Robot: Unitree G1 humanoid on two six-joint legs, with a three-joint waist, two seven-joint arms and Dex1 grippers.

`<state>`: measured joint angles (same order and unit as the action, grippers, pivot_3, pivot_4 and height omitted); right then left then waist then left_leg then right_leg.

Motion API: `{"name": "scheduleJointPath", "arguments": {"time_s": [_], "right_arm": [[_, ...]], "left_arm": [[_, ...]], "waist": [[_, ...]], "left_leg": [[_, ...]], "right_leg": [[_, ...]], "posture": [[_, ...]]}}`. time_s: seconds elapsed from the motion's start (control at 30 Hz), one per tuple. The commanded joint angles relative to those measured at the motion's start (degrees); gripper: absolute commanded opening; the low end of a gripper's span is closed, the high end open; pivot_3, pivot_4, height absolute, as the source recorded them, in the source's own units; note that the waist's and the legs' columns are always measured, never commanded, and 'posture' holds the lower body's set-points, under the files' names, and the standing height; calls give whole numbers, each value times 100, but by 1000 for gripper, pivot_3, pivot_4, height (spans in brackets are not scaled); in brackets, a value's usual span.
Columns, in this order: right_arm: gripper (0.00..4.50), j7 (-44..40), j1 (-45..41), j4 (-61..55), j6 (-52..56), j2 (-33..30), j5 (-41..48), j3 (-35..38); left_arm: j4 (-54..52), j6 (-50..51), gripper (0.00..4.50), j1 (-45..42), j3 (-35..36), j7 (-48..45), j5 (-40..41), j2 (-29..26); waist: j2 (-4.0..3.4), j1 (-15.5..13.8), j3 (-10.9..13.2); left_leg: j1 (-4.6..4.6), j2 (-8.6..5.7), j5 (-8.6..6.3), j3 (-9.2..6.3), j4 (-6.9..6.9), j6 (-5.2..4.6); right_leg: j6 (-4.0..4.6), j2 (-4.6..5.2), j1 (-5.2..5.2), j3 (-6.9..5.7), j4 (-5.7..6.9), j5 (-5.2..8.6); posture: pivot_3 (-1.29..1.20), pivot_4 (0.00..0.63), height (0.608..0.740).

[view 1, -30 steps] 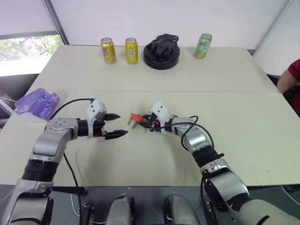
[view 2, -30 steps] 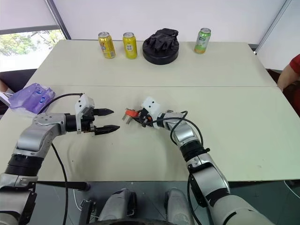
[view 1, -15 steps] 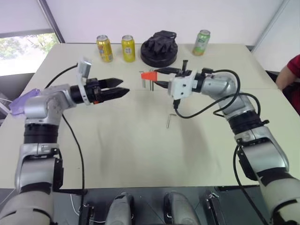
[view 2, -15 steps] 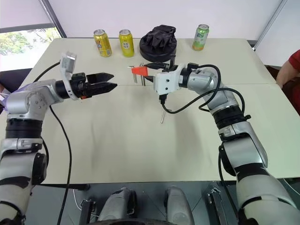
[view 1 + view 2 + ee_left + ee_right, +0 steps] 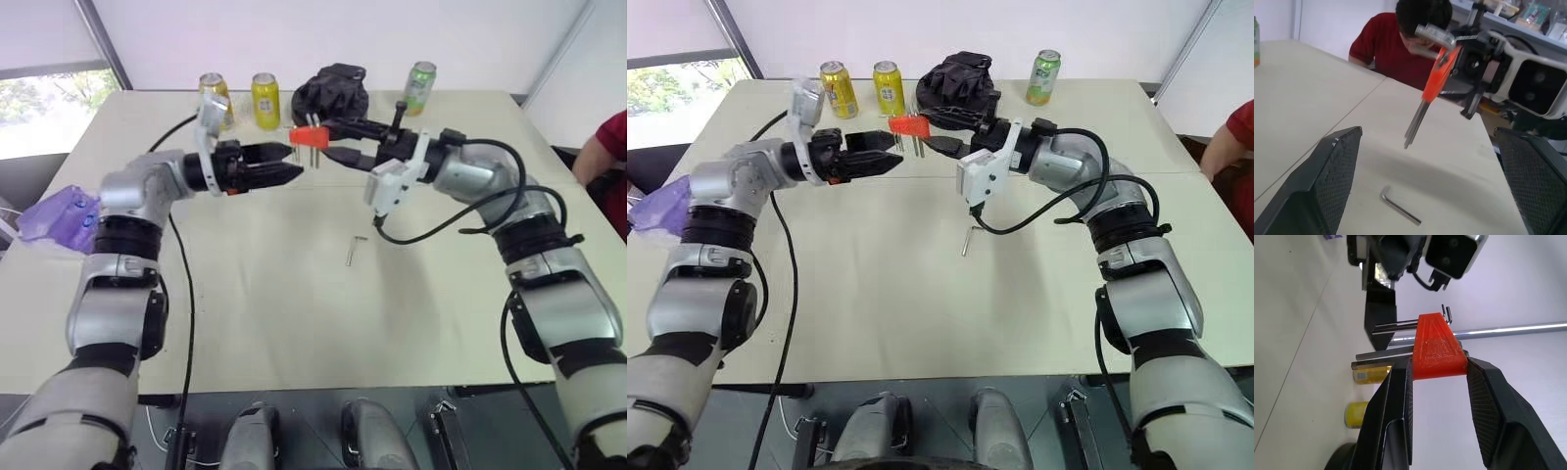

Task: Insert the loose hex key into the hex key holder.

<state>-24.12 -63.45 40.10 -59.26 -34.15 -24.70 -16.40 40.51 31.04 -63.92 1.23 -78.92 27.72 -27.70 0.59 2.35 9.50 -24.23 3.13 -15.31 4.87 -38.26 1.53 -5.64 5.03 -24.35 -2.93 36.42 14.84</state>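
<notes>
Loose hex key [image 5: 354, 251] lies on table [image 5: 294, 294], well below right tool [image 5: 318, 142] clamping orange holder [image 5: 309, 134]; left tool [image 5: 291, 164] apparently apart.

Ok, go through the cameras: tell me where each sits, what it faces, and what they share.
Left eye view: on the head, looking down over the table; both arms, the left gripper, the right gripper clamping the hex key holder.
Right eye view: same head, same scene; the loose hex key lies on the table.
Left wrist view: between its own open fingers, facing the holder, the loose key, a person in red.
Right wrist view: along its fingers gripping the holder.
All four share the holder.
</notes>
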Motion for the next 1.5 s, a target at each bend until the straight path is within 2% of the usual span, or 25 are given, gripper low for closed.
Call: {"name": "scheduleJointPath", "arguments": {"time_s": [0.03, 0.5, 0.63, 0.7, 0.73, 0.77, 0.87, 0.9, 0.93, 1.4, 1.5], "right_arm": [[994, 124, 9, -335, 1, -44, 128, 172], [994, 166, 335, -822, 265, -10, 104, 156], [994, 174, 427, -923, 318, -5, 87, 138], [994, 157, 471, -975, 344, 4, 108, 133], [994, 150, 489, -996, 358, 6, 121, 133], [994, 148, 503, -1016, 373, 8, 127, 134], [994, 147, 541, -1074, 415, 7, 128, 132], [994, 148, 551, -1087, 426, 6, 126, 130], [994, 148, 562, -1099, 436, 5, 123, 124], [994, -43, 800, -1191, 679, -40, 148, 30], [2440, -29, 858, -1196, 874, -133, 29, 77]], "left_arm": [[70, -234, 4500, -409, 55, -141, -84, 43], [598, -340, 4500, -817, 10, -613, -421, 161], [665, -364, 3294, -889, 45, -603, -451, 211], [661, -340, 3294, -888, 39, -649, -457, 220], [658, -330, 2566, -882, 32, -674, -459, 224], [653, -309, 2322, -871, 19, -712, -461, 229], [655, -315, 889, -851, 22, -722, -477, 243], [664, -327, 277, -852, 32, -712, -485, 248], [672, -338, 125, -853, 43, -711, -493, 252], [414, -341, 125, -600, 133, -596, -500, 206], [54, -253, 0, -353, 145, -507, -449, 196]], "waist": [[0, -3, 0], [0, -2, 0], [0, -14, 0], [0, -9, 0], [0, -6, 0], [0, -5, 0], [0, -1, 0], [0, 0, 0], [0, -1, 0], [1, 0, 0], [1, 1, 0]], "left_leg": [[0, 0, 0, 0, 0, 0], [1, 0, 0, 0, 0, 0], [1, -1, 0, 0, 0, 0], [1, -1, 0, 0, 0, 0], [0, -1, 0, 0, 0, 0], [1, -1, 0, 0, 0, 0], [1, -1, 0, -1, 0, 0], [1, -1, 0, -1, -1, 0], [1, -1, 0, -1, -1, 0], [1, -1, 0, -1, -1, 0], [1, -1, 0, -2, -2, 0]], "right_leg": [[0, 0, 0, 0, 0, 0], [0, 0, 0, 0, 1, 0], [0, 1, 0, 1, 1, 0], [0, 1, 0, 0, 1, 0], [0, 0, 0, 0, 1, 0], [0, 0, 0, 0, 2, 0], [0, 0, 0, 0, 2, 0], [0, 0, 0, 0, 2, 0], [0, 0, 0, 0, 2, 0], [0, 1, 0, 0, 4, 0], [0, 1, 0, 0, 5, 0]], "posture": [[0, 150, 740], [0, 150, 740], [0, 150, 740], [0, 150, 740], [0, 150, 740], [0, 150, 740], [0, 150, 740], [0, 150, 740], [0, 150, 740], [0, 150, 740], [0, 150, 740]]}}
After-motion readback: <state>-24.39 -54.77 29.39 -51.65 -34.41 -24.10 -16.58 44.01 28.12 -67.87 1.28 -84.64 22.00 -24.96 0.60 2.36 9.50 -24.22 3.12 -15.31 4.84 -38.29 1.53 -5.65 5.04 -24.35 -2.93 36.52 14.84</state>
